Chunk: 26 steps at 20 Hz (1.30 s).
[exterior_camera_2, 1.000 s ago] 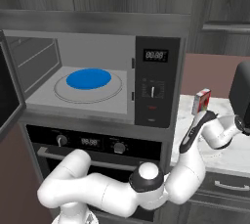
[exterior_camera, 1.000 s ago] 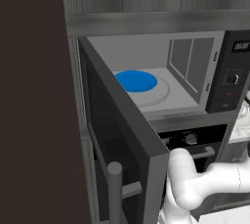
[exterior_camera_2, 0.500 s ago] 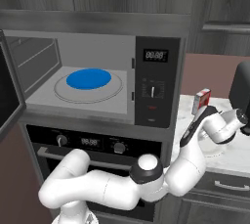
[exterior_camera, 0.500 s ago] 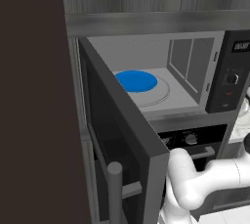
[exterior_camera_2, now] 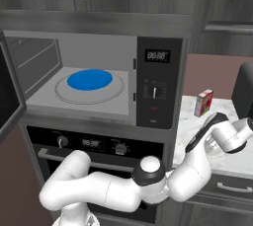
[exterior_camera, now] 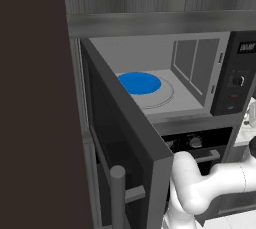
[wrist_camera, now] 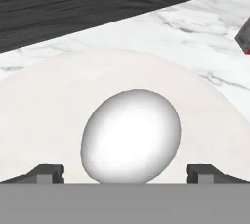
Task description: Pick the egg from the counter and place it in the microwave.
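In the hand view the white egg [wrist_camera: 131,135] lies close ahead on a pale round disc [wrist_camera: 44,120], which rests on the marbled counter [wrist_camera: 195,37]. My gripper [wrist_camera: 126,173] is open. Its two dark fingertips [wrist_camera: 49,172] stand wide on either side of the egg's lower part and do not touch it. The microwave [exterior_camera_2: 99,79] stands open, with a blue plate [exterior_camera_2: 90,79] on its glass turntable; its door [exterior_camera: 125,138] swings out to the left. In the right base view my arm reaches right over the counter [exterior_camera_2: 197,121].
A small red and white box [exterior_camera_2: 203,102] stands on the counter by the microwave's control panel [exterior_camera_2: 157,87]. A dark appliance [exterior_camera_2: 244,89] stands at the far right. An oven with knobs [exterior_camera_2: 99,143] sits under the microwave. Dark cabinets hang above.
My hand has moved further right and a little lower over the counter. The jaws have stayed wide.
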Tool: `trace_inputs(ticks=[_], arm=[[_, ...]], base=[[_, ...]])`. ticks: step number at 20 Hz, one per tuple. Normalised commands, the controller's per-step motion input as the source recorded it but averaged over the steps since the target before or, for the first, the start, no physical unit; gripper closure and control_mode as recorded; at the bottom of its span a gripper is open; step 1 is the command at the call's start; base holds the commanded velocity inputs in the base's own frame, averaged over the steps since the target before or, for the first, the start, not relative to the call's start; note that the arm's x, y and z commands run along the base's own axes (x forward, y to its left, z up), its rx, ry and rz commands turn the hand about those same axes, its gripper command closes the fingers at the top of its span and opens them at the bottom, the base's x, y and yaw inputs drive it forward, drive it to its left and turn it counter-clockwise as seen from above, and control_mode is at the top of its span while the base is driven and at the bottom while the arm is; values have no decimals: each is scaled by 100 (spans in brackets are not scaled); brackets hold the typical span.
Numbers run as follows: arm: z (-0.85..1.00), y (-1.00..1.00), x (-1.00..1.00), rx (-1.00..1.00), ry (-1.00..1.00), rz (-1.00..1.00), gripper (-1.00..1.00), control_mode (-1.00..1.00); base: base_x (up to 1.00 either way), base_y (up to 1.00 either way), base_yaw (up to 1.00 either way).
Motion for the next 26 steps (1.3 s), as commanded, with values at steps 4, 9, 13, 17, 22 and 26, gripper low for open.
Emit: trace_inputs(ticks=[4, 9, 13, 17, 22, 26], arm=[[-32, 19, -3, 0, 2, 0, -100, -100], [-1, 28, 4, 0, 0, 0, -100, -100], [0, 26, 1, 0, 0, 0, -100, -100], [0, 22, 0, 0, 0, 0, -100, -100], [0, 3, 1, 0, 0, 0, 100, -100], [2, -6, -8, 0, 0, 0, 100, -100]], base=[[0, 0, 0], [0, 0, 0], [0, 0, 0], [0, 0, 0], [0, 0, 0], [0, 0, 0]])
